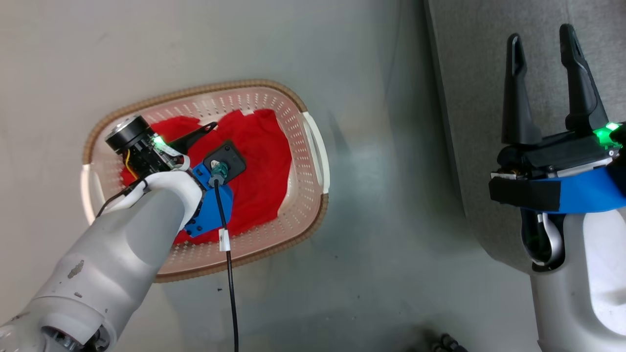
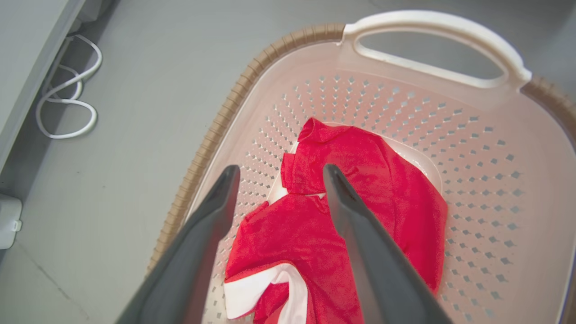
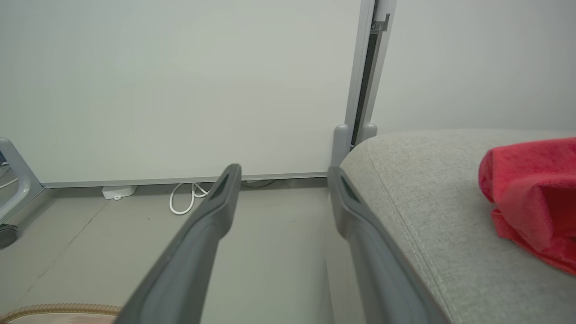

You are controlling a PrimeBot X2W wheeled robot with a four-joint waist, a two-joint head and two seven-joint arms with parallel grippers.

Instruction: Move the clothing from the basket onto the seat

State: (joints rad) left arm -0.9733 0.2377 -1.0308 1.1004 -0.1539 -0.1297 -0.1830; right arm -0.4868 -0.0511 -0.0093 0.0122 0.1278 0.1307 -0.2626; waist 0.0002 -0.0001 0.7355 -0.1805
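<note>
Clothing (image 2: 315, 234) of soft red fabric with white trim, heaped in cream perforated plastic basket (image 2: 486, 135). Left end effector (image 2: 281, 170) released above it. Right end effector (image 1: 540, 34) released, empty, at edge of grey woven-fabric seat (image 3: 427, 189) bearing another red garment (image 3: 531, 193).

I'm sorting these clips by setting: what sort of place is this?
Probably an indoor test room staged as a living space: a grey upholstered seat, a laundry basket of red clothing on a grey floor, and a bare white wall.
</note>
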